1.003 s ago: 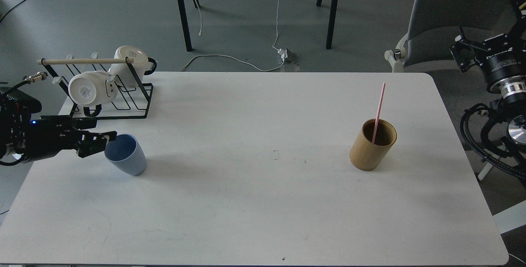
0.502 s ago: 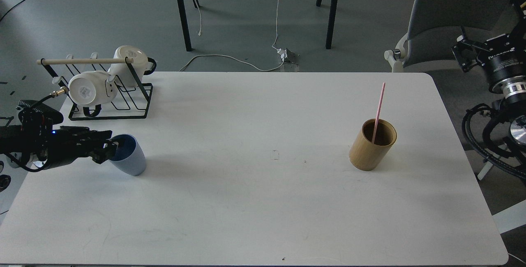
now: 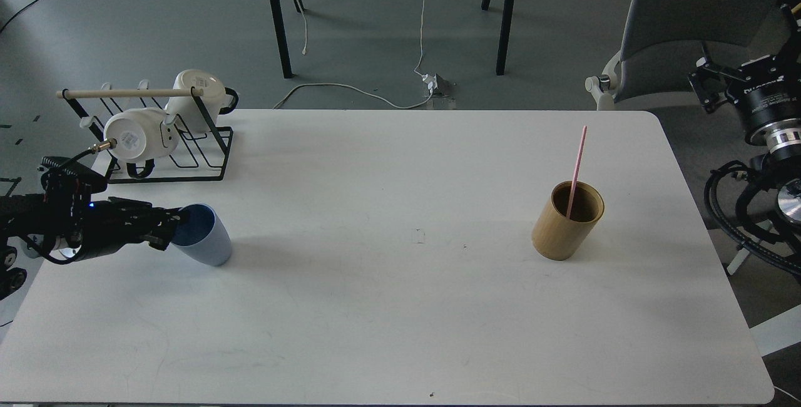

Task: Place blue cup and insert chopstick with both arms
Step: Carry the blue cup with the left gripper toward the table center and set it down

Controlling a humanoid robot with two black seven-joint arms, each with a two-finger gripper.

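The blue cup stands near the table's left edge, its dark blue inside facing my left arm. My left gripper reaches in from the left and its dark fingers touch the cup's left rim. I cannot make out whether they pinch the wall. The pink chopstick leans upright inside the tan bamboo holder on the right half of the table. Thick joints of my right arm show off the table's right edge. Its gripper is in view too.
A black wire rack with two white mugs and a pale wooden rod stands at the table's back left corner, just behind my left arm. A grey chair stands beyond the back right corner.
My left gripper has moved right and slightly down until it met the cup's rim. The cup has shifted a little to the right with it. The chopstick and holder have not moved.
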